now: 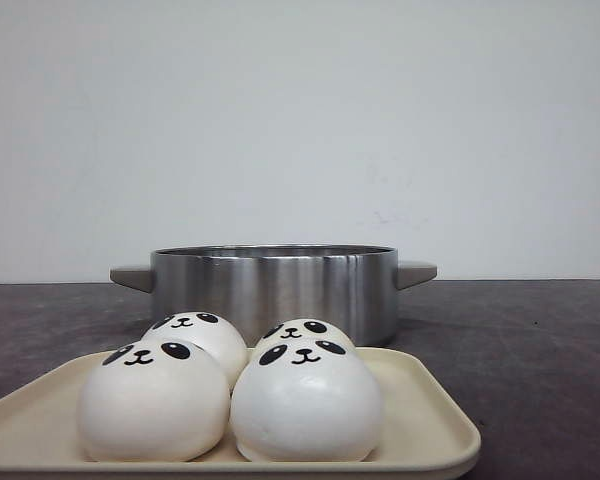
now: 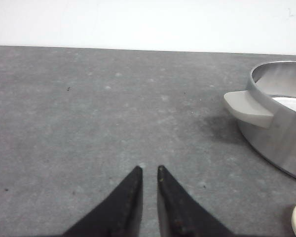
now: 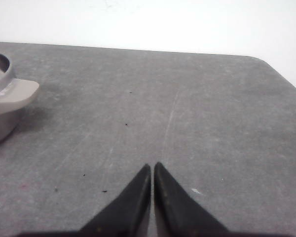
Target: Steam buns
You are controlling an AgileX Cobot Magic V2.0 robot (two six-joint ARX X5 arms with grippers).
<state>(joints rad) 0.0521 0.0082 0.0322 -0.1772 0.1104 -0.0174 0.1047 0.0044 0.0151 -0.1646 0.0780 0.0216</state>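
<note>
Nothing has been steamed so far — all four buns (image 1: 230, 385), white domes with panda faces, sit huddled together on a cream tray (image 1: 435, 425) at the near edge of the table. Behind the tray stands a steel pot (image 1: 272, 285) with two grey handles, its inside not clearly shown. The left gripper (image 2: 149, 170) is nearly closed, the right gripper (image 3: 152, 167) pinched shut — both empty, over bare table (image 3: 187, 108).

- On my left wrist feed, the left pincer (image 2: 149, 170) shows as two matte black fingers (image 2: 123, 207), each tapering to a narrow tip.
- The right pincer (image 3: 152, 167) looks the same to me: plain black, smooth, wedge-shaped fingers (image 3: 180, 210).
- I see no cables, screws or markings on either.
</note>
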